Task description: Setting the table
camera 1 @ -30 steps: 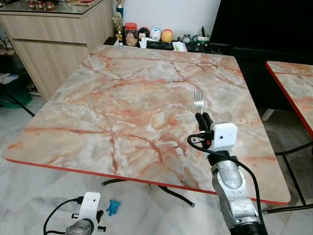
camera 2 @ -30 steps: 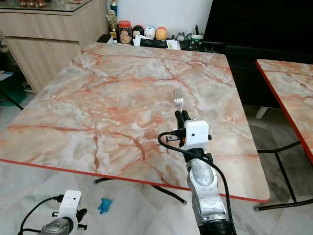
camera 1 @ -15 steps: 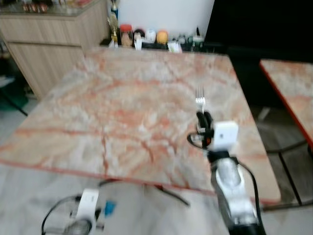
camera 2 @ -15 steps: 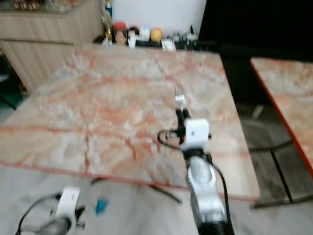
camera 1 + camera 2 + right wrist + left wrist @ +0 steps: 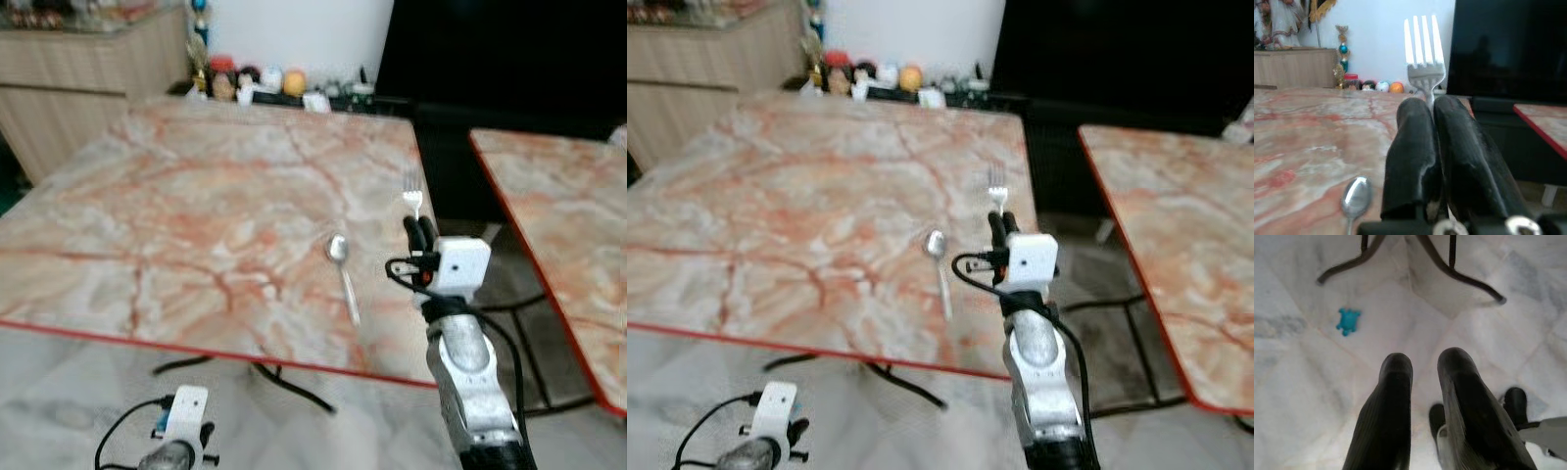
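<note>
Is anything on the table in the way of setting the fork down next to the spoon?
Nothing visible: the right gripper holds the fork upright beside the spoon, with bare table between them.

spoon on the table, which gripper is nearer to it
Right. The right gripper, shut on the fork, hangs just beside the spoon at the table edge. The left gripper is high over the floor.

Silver fork (image 5: 1423,54) upright, tines up, beside silver spoon (image 5: 341,266) flat on marble table (image 5: 176,206).
</note>
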